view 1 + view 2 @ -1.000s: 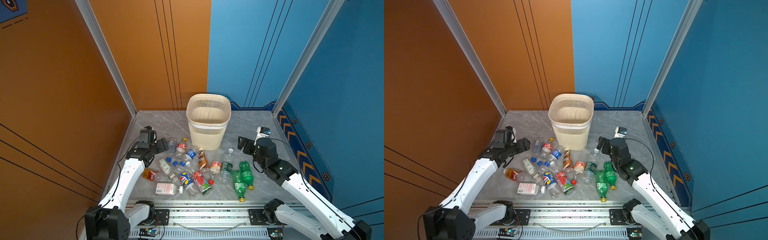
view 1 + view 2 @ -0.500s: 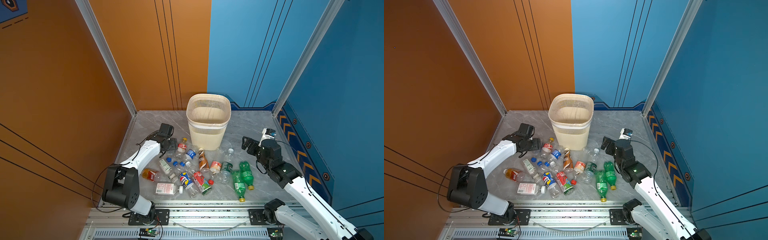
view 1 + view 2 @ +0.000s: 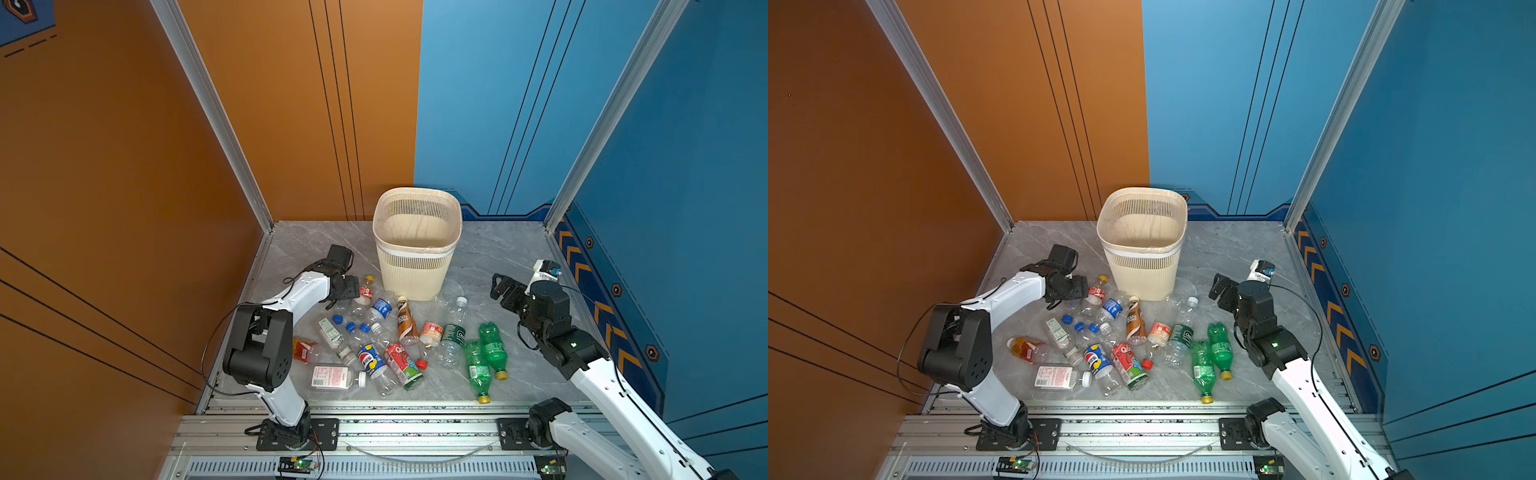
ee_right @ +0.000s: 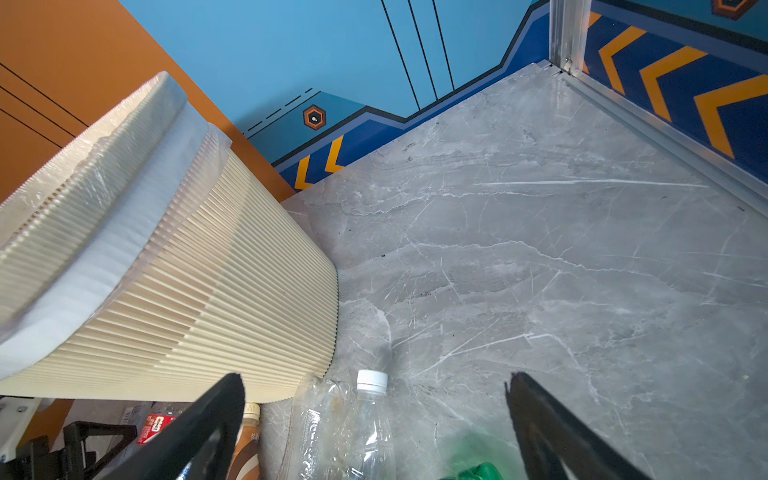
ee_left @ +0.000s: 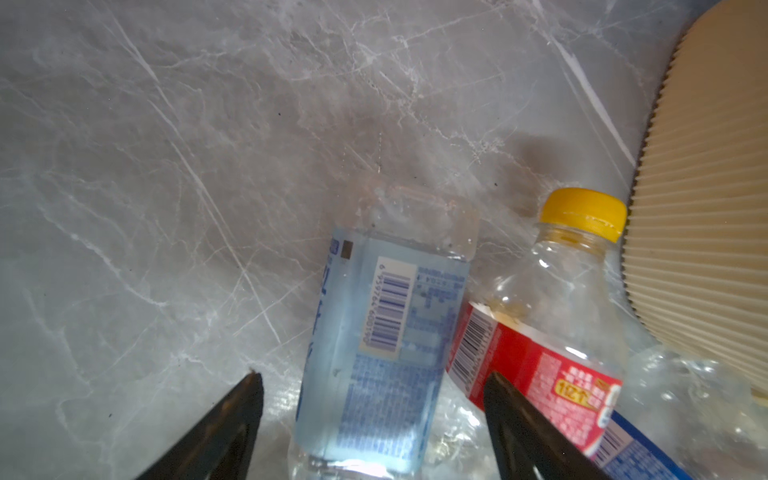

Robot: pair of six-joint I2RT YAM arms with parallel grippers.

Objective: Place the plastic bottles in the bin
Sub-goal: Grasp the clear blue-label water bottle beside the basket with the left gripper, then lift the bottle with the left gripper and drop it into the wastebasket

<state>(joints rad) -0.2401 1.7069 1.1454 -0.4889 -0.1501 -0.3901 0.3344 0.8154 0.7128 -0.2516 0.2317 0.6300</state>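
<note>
Both spread: left tool (image 5: pixel 372 374) straddling blue-label bottle (image 5: pixel 386 332), gaps each side, near bin (image 5: pixel 706 208); right tool (image 4: pixel 374 375) over open floor (image 4: pixel 540 249).

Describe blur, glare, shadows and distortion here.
Left wrist view: the clear plastic bottle with the pale blue label is soft, with glare at one end; a shadow darkens the grey marble floor beside the yellow-capped bottle. Right wrist view: the cream ribbed plastic bin looks bowed, rim blurred. Both top views: sharp, evenly lit.

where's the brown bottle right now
In both top views the brown bottle lies mid-pile, just in front of the bin with its cap toward it, between a blue-labelled bottle and a peach-labelled bottle.
</note>
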